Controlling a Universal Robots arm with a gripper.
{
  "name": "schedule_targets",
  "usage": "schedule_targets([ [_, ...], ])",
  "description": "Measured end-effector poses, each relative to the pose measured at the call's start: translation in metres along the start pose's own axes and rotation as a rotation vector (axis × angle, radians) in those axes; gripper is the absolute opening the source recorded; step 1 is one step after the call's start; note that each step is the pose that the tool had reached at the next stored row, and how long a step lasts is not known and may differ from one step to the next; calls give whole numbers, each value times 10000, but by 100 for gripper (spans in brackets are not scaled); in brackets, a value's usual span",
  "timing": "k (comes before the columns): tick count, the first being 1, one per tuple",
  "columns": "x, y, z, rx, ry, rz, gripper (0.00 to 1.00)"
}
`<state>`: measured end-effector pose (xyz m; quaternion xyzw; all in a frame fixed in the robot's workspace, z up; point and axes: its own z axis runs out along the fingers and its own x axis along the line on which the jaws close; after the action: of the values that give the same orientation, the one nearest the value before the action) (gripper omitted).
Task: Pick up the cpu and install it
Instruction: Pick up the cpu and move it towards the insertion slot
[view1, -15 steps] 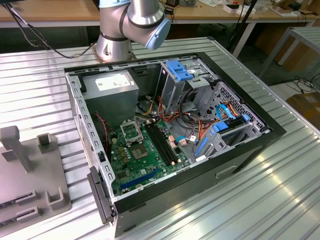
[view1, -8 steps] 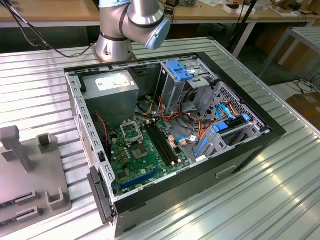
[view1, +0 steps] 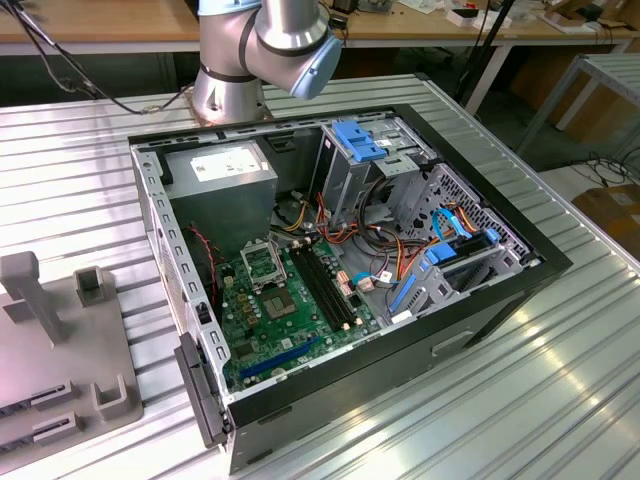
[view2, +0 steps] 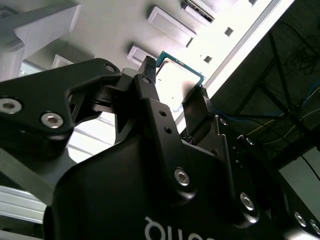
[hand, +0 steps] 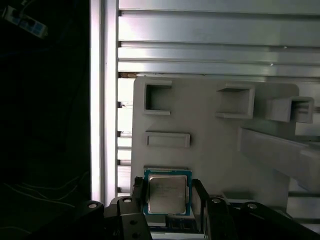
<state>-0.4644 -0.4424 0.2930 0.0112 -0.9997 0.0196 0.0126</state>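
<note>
The cpu (hand: 167, 194), a small square chip with a silver-grey face and green edge, sits between my gripper's (hand: 168, 199) two black fingers, just over a grey fixture plate (hand: 210, 150). In the second wrist view the fingertips (view2: 148, 75) press against opposite edges of the cpu (view2: 176, 75), so the gripper (view2: 175, 84) is shut on it. The chip is lifted clear of the plate. In the exterior view the open computer case (view1: 500, 290) lies on its side with the green motherboard (view1: 300, 335) and its metal-framed socket (view1: 262, 265) exposed.
The grey fixture plate (view1: 60, 380) with raised blocks lies at the exterior view's left on the ribbed metal table (view1: 560, 400). The arm's base (view1: 230, 90) stands behind the case. Inside the case are a power supply (view1: 225, 185), blue-tabbed drive bays (view1: 360, 140) and loose cables (view1: 385, 260).
</note>
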Motion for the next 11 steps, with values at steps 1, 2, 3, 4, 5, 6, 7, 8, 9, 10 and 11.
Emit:
schedule_targets([
  [1, 0, 0, -9, 0, 5, 0, 47],
  [2, 0, -1, -14, 0, 8, 0, 47],
  [3, 0, -1, -20, 0, 11, 0, 47],
  [4, 0, -1, -25, -1, 13, 0, 47],
  [5, 0, -1, -30, -1, 16, -1, 47],
  [6, 0, -1, -36, -1, 20, 0, 47],
  [7, 0, -1, -40, -1, 22, 0, 47],
  [8, -1, -2, -45, -2, 26, -1, 47],
  [9, 0, -2, -56, -1, 33, -1, 47],
  [10, -1, -2, -60, -2, 34, -1, 47],
  [11, -1, -2, -63, -2, 35, -1, 47],
])
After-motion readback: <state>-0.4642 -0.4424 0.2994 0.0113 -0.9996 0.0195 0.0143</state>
